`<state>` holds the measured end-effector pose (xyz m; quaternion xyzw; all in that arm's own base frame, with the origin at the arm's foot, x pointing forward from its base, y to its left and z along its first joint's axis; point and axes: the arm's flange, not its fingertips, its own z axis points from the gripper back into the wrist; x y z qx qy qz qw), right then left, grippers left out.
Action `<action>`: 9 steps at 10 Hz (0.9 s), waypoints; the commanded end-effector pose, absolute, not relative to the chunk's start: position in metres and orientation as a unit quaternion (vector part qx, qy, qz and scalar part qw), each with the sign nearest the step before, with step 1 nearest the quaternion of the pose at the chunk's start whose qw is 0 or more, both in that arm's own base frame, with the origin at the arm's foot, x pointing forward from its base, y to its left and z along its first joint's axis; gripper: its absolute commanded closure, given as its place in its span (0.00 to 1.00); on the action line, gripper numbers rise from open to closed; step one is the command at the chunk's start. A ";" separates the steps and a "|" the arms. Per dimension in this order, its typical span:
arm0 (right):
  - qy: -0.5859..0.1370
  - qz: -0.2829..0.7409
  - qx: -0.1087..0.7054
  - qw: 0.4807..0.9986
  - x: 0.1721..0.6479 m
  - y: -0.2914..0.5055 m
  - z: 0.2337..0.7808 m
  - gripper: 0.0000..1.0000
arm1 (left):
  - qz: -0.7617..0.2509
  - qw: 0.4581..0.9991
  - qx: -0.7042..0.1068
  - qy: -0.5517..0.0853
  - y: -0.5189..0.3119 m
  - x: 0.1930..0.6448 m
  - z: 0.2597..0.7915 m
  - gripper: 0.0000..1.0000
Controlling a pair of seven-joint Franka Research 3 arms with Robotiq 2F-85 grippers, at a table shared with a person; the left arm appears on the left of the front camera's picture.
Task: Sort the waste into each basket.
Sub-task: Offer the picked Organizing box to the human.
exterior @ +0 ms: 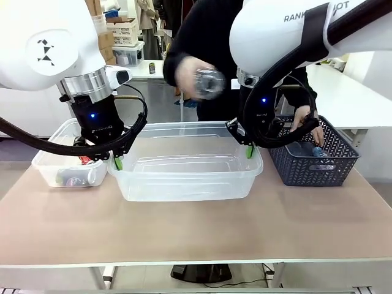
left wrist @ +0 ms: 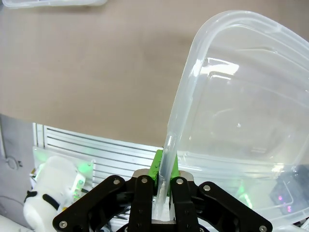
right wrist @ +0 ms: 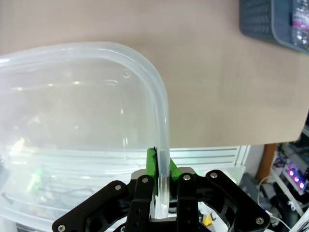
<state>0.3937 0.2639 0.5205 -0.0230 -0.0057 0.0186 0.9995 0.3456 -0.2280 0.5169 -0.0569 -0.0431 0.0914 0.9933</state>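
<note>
Clear see-through tub (exterior: 184,184); dark grey lattice-patterned basket (exterior: 306,168); green-padded black left hand (left wrist: 164,169); tan table (exterior: 184,239).

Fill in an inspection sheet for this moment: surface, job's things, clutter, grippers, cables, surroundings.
Surface: tan tabletop, no marks seen.
Job's things: large clear tub mid-table; small clear tub at the robot's left holding a grey can and something red; clear bottle, blurred, in the person's raised hand; dark grey basket at right holding bottles, person's other hand inside.
Clutter: none seen on the table.
Grippers: left gripper shut on the large tub's left rim; right gripper shut on its right rim.
Cables: black cable loops at the wrists; loose cable under the table.
Surroundings: crates and boxes behind the person.
</note>
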 end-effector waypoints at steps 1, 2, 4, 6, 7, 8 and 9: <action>-0.004 0.016 -0.022 1.000 0.392 0.264 0.519 0.95 | 0.096 0.993 -0.054 -0.050 -0.222 0.347 0.522 0.94; -0.004 0.016 -0.022 1.000 0.392 0.264 0.519 0.95 | 0.096 0.993 -0.054 -0.050 -0.222 0.347 0.522 0.94; -0.004 0.016 -0.022 1.000 0.392 0.264 0.519 0.95 | 0.096 0.993 -0.054 -0.050 -0.222 0.347 0.522 0.94; -0.004 0.016 -0.022 1.000 0.392 0.264 0.519 0.95 | 0.096 0.993 -0.054 -0.050 -0.222 0.347 0.522 0.94; -0.004 0.016 -0.022 1.000 0.392 0.264 0.519 0.95 | 0.096 0.993 -0.054 -0.050 -0.222 0.347 0.522 0.94; -0.004 0.016 -0.022 1.000 0.392 0.264 0.519 0.95 | 0.096 0.993 -0.054 -0.050 -0.222 0.347 0.522 0.94; -0.004 0.016 -0.022 1.000 0.392 0.264 0.519 0.95 | 0.096 0.993 -0.054 -0.050 -0.222 0.347 0.522 0.94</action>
